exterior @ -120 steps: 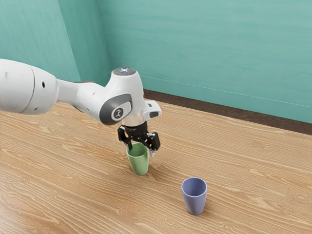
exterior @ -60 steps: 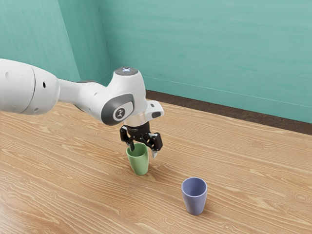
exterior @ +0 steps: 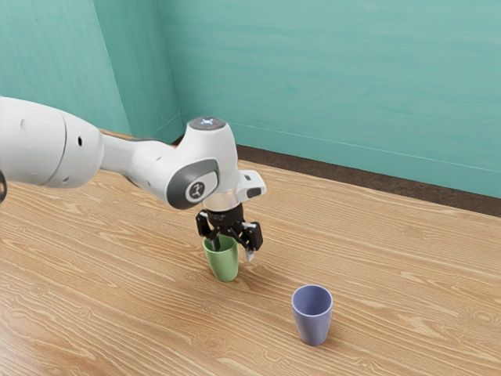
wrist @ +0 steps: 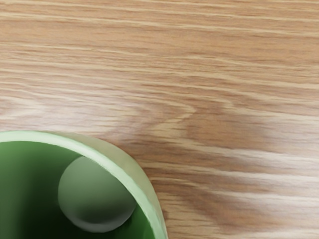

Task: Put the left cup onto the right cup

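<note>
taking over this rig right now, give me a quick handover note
Gripper: open, low over the green cup, one finger inside its mouth, the other outside its wall on the side toward the blue cup.
Things: both cups stand upright and apart on the wooden table, green at the exterior view's left, blue at its right and nearer the camera.
Done: hand placed for a rim grasp.
Left: shut on the wall, lift, carry across, set the green cup onto the blue cup, release.
</note>
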`<state>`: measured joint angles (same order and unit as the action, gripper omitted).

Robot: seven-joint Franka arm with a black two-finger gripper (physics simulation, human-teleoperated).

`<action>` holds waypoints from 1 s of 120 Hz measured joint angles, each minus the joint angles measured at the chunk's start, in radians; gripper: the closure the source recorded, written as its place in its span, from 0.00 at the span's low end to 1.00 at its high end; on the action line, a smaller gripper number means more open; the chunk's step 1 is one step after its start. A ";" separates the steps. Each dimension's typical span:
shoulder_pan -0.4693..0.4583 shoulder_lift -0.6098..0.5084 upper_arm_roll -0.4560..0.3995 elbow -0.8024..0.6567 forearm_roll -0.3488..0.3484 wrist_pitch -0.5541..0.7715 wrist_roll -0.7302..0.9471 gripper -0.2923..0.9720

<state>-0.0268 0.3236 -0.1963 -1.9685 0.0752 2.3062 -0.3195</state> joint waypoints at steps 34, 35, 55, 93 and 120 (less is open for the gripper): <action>-0.001 0.010 0.000 0.000 0.000 0.011 -0.001 0.42; -0.001 0.011 0.000 0.000 0.000 0.012 -0.001 0.42; -0.001 0.020 0.000 0.000 0.000 0.021 -0.001 0.48; 0.000 0.031 0.007 -0.002 -0.001 0.036 0.000 0.54; -0.001 0.032 0.009 -0.005 -0.002 0.040 0.002 0.61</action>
<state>-0.0275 0.3552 -0.1872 -1.9730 0.0735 2.3464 -0.3171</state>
